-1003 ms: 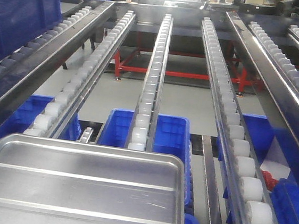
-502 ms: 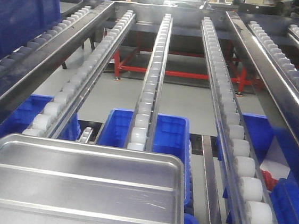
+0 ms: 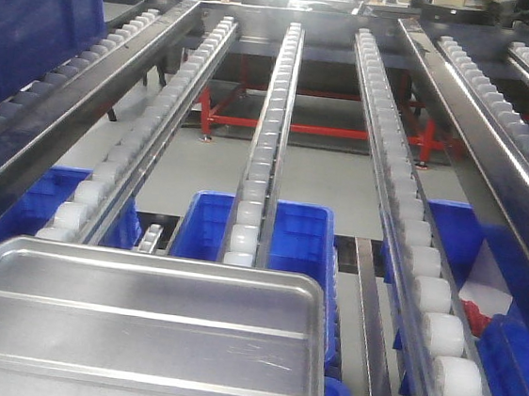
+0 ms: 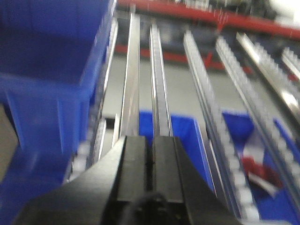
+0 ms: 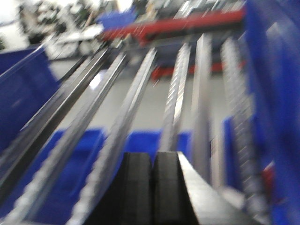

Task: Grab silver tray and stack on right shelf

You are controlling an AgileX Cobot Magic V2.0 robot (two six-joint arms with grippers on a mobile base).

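Since the silver tray (image 3: 137, 331) is seen only at the near end on the left, stacking is judged unfinished; left gripper (image 4: 151, 164) and right gripper (image 5: 152, 187) are shown pinched shut.

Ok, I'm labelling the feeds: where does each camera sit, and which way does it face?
Front view: on the robot, facing forward down the roller lanes, silver tray nearest; no robot part shows.
Left wrist: behind the left pincer, shut, looking along the lanes.
Right wrist: behind the right pincer, shut, facing likewise.
All share the lanes and the blue bins beneath.
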